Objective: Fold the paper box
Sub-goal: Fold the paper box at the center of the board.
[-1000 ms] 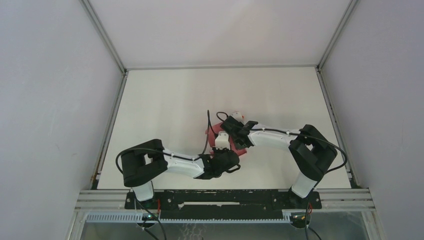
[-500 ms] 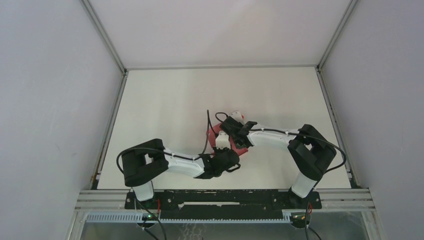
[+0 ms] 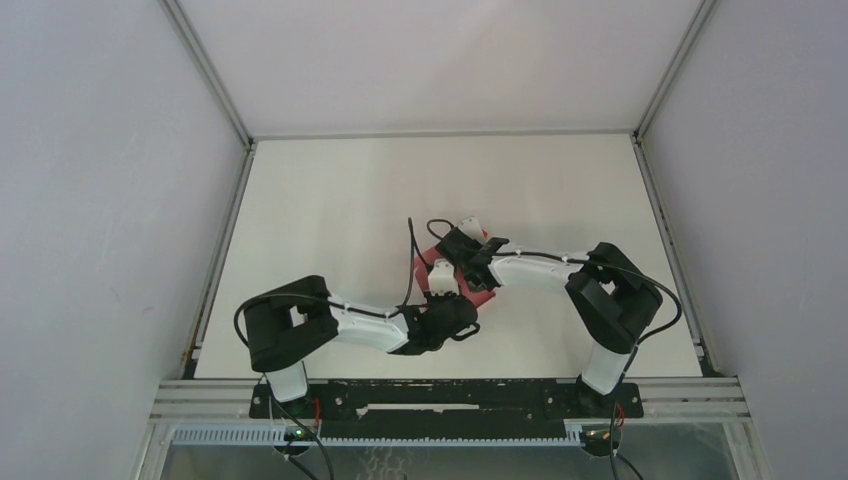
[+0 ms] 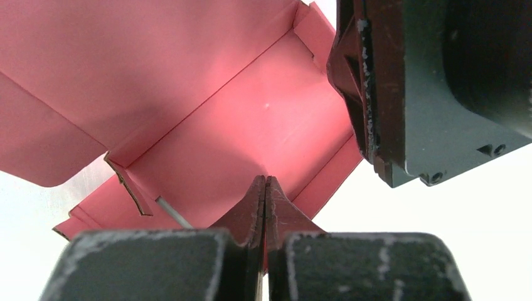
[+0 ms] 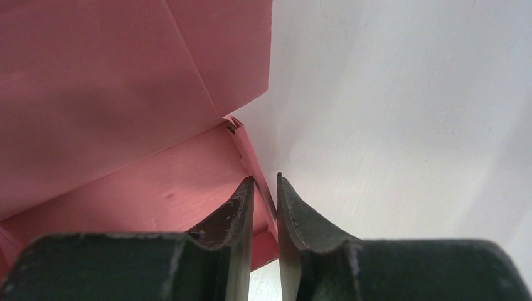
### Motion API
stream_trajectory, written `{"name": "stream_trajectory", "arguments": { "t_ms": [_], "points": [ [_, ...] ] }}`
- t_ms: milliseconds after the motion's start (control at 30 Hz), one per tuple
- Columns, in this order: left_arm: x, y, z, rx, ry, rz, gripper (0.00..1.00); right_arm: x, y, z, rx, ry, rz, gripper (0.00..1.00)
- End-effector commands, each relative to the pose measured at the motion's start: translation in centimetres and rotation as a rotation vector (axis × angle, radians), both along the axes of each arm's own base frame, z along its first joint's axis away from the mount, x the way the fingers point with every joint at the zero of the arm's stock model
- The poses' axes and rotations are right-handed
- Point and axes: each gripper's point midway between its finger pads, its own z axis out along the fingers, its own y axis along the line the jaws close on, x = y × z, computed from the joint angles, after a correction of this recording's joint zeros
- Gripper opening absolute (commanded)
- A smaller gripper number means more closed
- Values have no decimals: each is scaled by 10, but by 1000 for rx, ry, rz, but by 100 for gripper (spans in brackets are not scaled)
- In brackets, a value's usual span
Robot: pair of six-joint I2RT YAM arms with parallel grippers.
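You are getting the paper box (image 4: 251,119) half-folded: walls standing, lid lying open. The left gripper (image 4: 265,188) jaws are pressing shut, and the right gripper (image 5: 264,182) jaws are narrowly straddling a wall.

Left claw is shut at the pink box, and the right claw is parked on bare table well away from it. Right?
Not quite. The right claw is not away from the paper box: the right wrist view shows its fingers either side of the box's side flap. The left claw is shut at the box.
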Motion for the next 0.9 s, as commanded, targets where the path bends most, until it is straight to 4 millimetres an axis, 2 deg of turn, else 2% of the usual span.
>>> {"name": "stream_trajectory", "arguments": {
  "t_ms": [0,267,333,433,600,867],
  "points": [
    [-9,-2,-10,66,15,-80,0,7,-18,-14,-105,-27,-44,26],
    [-9,-2,-12,67,21,-85,0,16,-28,-17,-163,-37,-88,24],
    [-9,-2,-12,67,20,-86,0,17,-30,-20,-162,-25,-95,14],
    [-9,-2,-13,66,22,-88,0,19,-33,-24,-161,-14,-109,10],
    [-9,-2,-14,68,25,-90,0,21,-33,-27,-160,-4,-116,11],
    [-10,-2,-16,67,27,-92,0,16,-21,-43,-75,71,-74,23]
  ]
}}
